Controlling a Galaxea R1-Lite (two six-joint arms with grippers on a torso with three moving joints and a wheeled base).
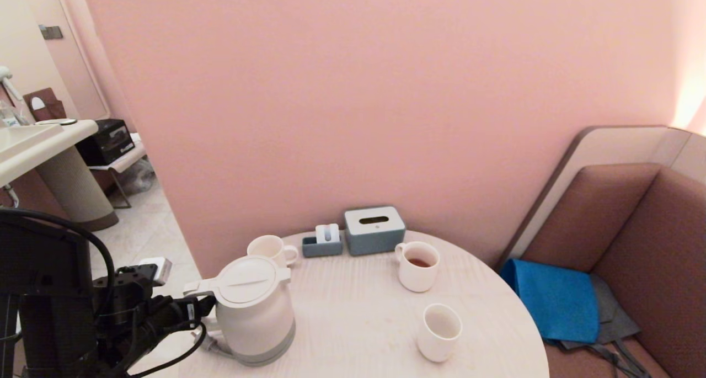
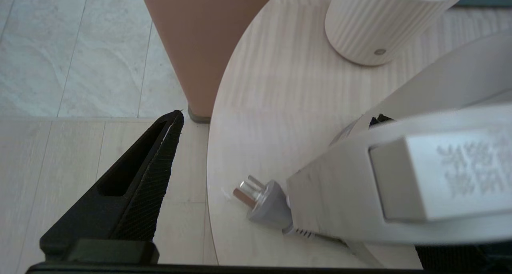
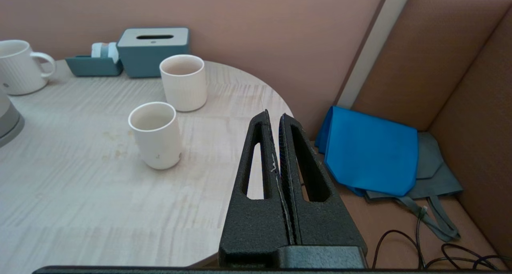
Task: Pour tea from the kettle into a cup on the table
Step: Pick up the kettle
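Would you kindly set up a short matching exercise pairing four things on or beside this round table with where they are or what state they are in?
Things:
1. kettle
2. handled mug
3. cup
4. blue cloth

Descriptions:
A. holds reddish-brown liquid
B. lies on the brown seat
C. empty, near the table's front edge
D. lid closed, handle toward the open left gripper

Pairs: 1-D, 2-A, 3-C, 4-B
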